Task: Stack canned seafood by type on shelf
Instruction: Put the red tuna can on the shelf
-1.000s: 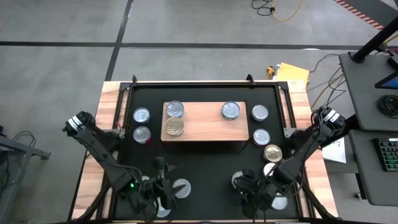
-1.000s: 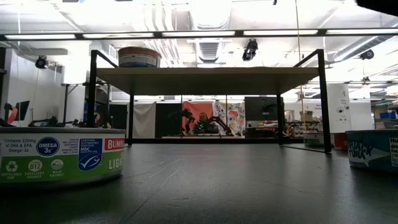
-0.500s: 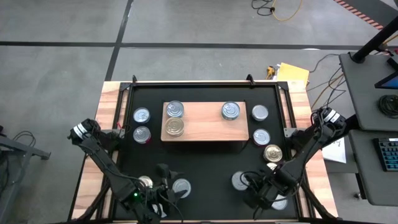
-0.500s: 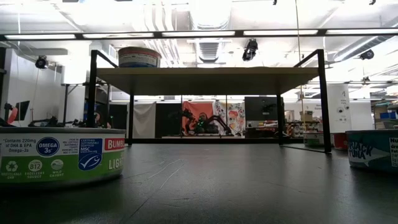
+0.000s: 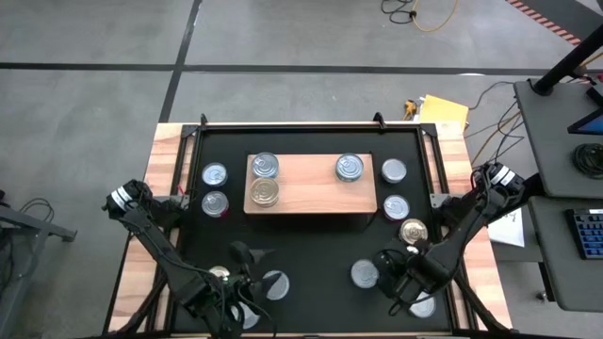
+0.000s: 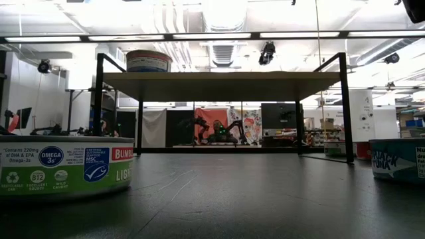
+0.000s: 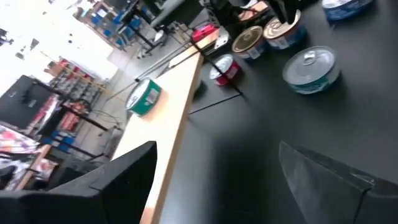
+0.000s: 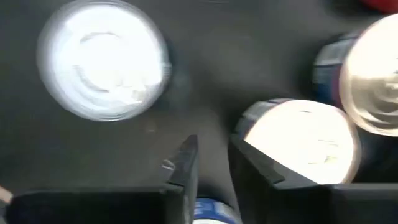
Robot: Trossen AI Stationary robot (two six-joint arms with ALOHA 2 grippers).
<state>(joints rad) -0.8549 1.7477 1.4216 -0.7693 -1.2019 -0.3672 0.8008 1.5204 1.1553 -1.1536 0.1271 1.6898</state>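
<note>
The light-wood shelf (image 5: 311, 185) stands mid-table with three cans on top (image 5: 265, 166) (image 5: 265, 192) (image 5: 350, 168). More canned seafood stands on the black mat, among it a silver-lidded can (image 5: 365, 274) and a gold-lidded one (image 5: 413, 231). My right gripper (image 5: 391, 266) (image 8: 211, 163) points down beside the silver-lidded can (image 8: 102, 59), its fingers almost together with nothing between them. My left gripper (image 5: 240, 254) (image 7: 217, 171) hovers open at the near left, aimed across the mat at a teal can (image 7: 310, 68).
Cans flank the shelf on both sides (image 5: 215, 174) (image 5: 215, 203) (image 5: 394, 170) (image 5: 397, 207). Others stand near the front edge (image 5: 275, 284) (image 5: 423, 303). In the low view a green-labelled can (image 6: 66, 167) is close at the left, and the shelf (image 6: 219, 85) stands on black legs.
My right gripper has moved from the near edge toward the far side and has tipped to point down. The silver-lidded can it stood over now shows clear beside it. My left wrist has turned while its gripper stayed in place.
</note>
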